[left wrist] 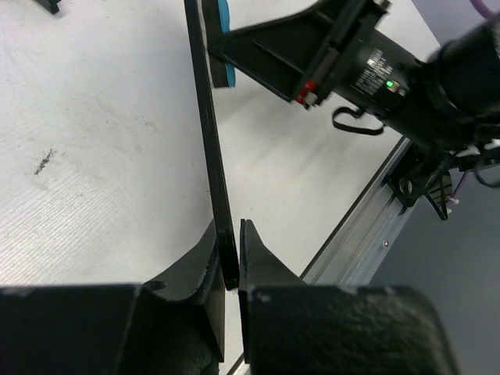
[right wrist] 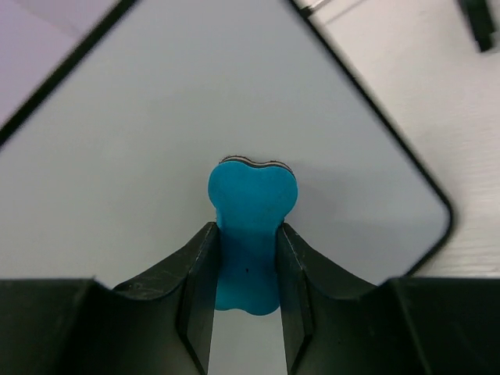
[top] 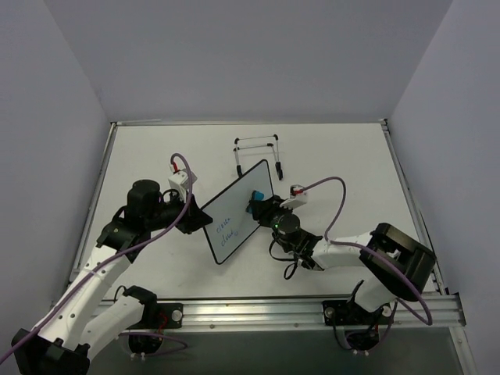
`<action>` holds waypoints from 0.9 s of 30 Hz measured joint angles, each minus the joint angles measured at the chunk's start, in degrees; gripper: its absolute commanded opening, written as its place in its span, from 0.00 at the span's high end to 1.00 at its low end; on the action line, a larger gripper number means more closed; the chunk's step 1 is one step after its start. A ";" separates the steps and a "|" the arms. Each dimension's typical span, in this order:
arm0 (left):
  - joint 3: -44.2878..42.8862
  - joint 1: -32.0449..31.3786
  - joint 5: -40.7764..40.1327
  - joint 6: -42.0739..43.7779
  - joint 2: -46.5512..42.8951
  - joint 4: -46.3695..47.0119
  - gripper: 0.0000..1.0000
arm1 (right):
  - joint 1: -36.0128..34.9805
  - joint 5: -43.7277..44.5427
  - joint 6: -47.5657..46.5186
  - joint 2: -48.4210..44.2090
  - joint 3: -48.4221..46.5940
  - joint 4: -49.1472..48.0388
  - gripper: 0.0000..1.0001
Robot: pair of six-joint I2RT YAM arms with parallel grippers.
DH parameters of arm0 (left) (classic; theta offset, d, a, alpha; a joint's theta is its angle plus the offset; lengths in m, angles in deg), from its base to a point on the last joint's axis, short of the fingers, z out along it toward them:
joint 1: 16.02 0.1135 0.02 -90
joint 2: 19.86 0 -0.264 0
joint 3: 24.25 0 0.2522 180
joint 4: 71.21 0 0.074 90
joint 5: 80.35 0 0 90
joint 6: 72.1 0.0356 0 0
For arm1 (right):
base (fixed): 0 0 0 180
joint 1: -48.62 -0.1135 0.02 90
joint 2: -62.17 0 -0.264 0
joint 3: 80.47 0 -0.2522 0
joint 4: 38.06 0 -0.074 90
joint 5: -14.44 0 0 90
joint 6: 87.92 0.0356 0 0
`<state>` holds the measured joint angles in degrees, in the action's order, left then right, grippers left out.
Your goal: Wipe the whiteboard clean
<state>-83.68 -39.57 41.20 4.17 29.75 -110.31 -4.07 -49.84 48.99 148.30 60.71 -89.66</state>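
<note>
The whiteboard (top: 237, 212) is a white board with a thin black frame, held tilted on edge at mid table, with blue handwriting on its lower half. My left gripper (top: 195, 219) is shut on its left edge; the left wrist view shows the board edge-on (left wrist: 209, 133) pinched between the fingers (left wrist: 231, 269). My right gripper (top: 255, 201) is shut on a blue bone-shaped eraser (right wrist: 250, 234), whose dark felt side presses against the board's white face (right wrist: 156, 133) near its upper right corner. The eraser also shows in the top view (top: 255, 194) and the left wrist view (left wrist: 219, 39).
A thin wire easel stand (top: 258, 152) stands behind the board at the back middle. A metal rail (top: 312, 306) runs along the table's near edge. Grey walls close in the table's left, right and back sides.
</note>
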 measured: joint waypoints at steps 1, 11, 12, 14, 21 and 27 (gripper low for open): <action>0.00 0.00 -0.02 -0.20 0.00 0.02 0.98 | 1.81 -0.59 0.42 1.40 0.35 -1.20 1.00; 0.00 0.00 -0.04 0.00 -0.11 0.33 0.98 | 7.13 -3.85 6.73 15.87 6.73 -12.31 1.00; 0.00 0.00 -0.04 0.02 -0.11 0.33 0.98 | 6.97 -3.82 6.88 15.85 6.75 -12.46 1.00; 0.00 0.00 -0.04 0.17 -0.11 0.35 0.98 | 6.23 -3.63 6.88 15.54 6.75 -12.39 1.00; 0.00 0.00 -0.11 0.50 -0.15 0.46 0.98 | 2.69 -3.50 3.85 8.48 3.72 -4.13 1.00; 0.00 0.04 -1.51 0.50 -0.15 0.61 0.98 | -2.45 -1.84 0.44 4.28 -2.16 -0.20 1.00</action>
<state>-83.68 -39.53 39.69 4.67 29.60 -109.70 -6.51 -51.68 49.43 152.58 58.55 -89.86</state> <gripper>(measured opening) 0.123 0.281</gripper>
